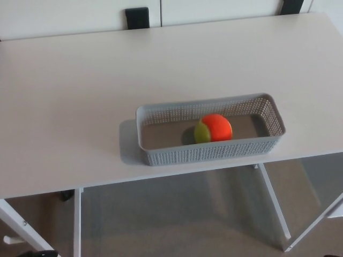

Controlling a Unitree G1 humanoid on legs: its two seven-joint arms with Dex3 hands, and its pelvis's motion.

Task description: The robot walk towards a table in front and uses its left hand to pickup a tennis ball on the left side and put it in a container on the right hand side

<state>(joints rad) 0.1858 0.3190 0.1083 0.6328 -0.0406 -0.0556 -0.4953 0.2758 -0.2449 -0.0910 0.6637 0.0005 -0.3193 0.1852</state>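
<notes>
No robot hand in frame, left or right, so cannot tell whether apart, together or clamped on anything. Nearest to where one would enter, in the lower middle of the frame and a little right of centre: the bin (209, 153), grey, perforated, long and low, set close to the front edge of the table (75, 101). Inside it, about mid-length and resting on the bin's bottom: the ball (213, 128), orange on its right side, yellow-green on its left, near the front wall; touching that wall or not, cannot tell. Around the bin, plain white table across the left and upper parts of the frame. At the upper edge, left of centre, a black block (137, 16) beyond the far side of the table. Below the front edge, white legs (275, 203) and grey-brown floor (177, 214). Judging from this: put-down step apparently complete, with the ball lying loose in the bin and nothing gripping it. For the next move, probably little beyond staying clear of the bin, not nudging its wall, and settling back; no fresh grasp called for.
</notes>
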